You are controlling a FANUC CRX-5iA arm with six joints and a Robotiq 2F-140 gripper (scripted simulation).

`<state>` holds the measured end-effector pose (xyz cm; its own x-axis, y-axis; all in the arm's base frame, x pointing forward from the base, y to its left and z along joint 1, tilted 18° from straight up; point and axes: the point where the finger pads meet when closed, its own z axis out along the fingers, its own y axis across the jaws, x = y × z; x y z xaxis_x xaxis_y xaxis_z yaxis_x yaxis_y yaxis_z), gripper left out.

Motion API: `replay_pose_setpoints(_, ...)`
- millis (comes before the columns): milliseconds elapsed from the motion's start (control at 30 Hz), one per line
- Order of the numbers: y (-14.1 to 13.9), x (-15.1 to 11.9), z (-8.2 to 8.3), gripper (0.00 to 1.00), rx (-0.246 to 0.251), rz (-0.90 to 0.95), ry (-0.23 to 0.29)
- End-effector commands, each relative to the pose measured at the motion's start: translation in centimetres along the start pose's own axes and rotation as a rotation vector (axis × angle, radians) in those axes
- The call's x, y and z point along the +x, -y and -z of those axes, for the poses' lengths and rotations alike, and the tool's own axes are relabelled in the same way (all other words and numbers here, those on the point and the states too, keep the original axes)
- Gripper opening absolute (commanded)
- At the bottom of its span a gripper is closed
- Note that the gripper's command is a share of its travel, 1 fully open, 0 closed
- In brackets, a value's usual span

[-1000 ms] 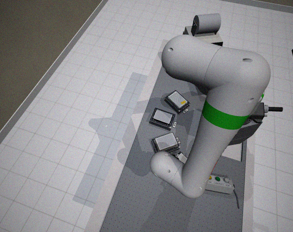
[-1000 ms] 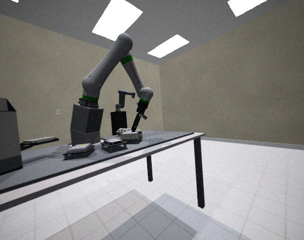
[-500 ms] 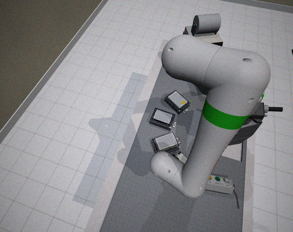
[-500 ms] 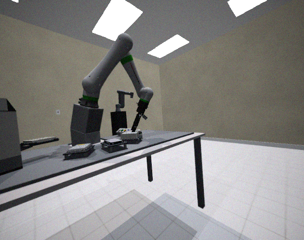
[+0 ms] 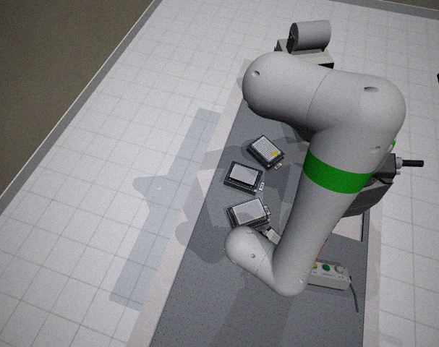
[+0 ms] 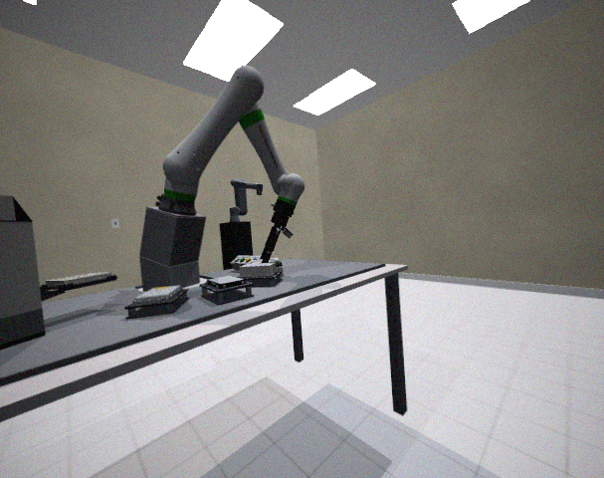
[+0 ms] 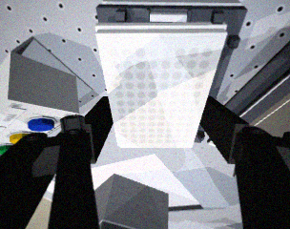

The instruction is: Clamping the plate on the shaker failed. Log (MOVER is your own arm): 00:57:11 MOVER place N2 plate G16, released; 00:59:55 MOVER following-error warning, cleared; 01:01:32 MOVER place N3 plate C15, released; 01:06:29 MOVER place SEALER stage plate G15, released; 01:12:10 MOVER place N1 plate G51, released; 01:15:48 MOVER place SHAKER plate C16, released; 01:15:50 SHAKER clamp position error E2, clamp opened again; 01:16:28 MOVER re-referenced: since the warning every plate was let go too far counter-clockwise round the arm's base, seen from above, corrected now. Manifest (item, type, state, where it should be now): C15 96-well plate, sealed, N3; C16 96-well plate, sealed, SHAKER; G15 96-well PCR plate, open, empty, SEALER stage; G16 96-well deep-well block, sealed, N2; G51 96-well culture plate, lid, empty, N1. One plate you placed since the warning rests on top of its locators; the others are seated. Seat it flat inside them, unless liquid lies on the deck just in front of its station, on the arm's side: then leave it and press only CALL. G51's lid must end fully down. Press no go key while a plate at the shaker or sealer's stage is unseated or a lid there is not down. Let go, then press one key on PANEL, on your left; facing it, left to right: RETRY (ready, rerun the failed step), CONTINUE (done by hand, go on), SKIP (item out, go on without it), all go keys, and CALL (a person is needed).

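Note:
Three plates sit in a row of nests on the grey deck. My gripper (image 7: pixel 155 110) is down over the one nearest the key panel, a white plate (image 7: pixel 159 81) with grey wells showing through its covered top. The fingers stand against its two long sides, shut on it. In the top view this plate (image 5: pixel 248 212) lies just beyond my wrist, which hides the fingers. In the exterior view the gripper (image 6: pixel 267 255) reaches down onto the plate (image 6: pixel 261 269). I cannot tell whether the plate sits flat in its nest.
The middle plate (image 5: pixel 244 176) and the far plate with a yellow patch (image 5: pixel 266 150) sit in their nests. The key panel (image 5: pixel 330 275) is close by; its blue key (image 7: pixel 40 124) shows in the wrist view. The sealer (image 5: pixel 308 39) stands at the far end. Grey blocks (image 7: pixel 45 81) flank the nest.

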<state>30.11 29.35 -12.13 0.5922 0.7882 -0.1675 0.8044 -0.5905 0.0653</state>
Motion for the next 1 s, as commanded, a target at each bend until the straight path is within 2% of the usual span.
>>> replay_pose_setpoints(0, 0.1, -0.2, 0.6, 0.10, 0.000, 0.000, -0.001)
replay_pose_setpoints(967, 0.5, -2.0, 4.3, 0.10, 0.000, 0.000, -0.001)
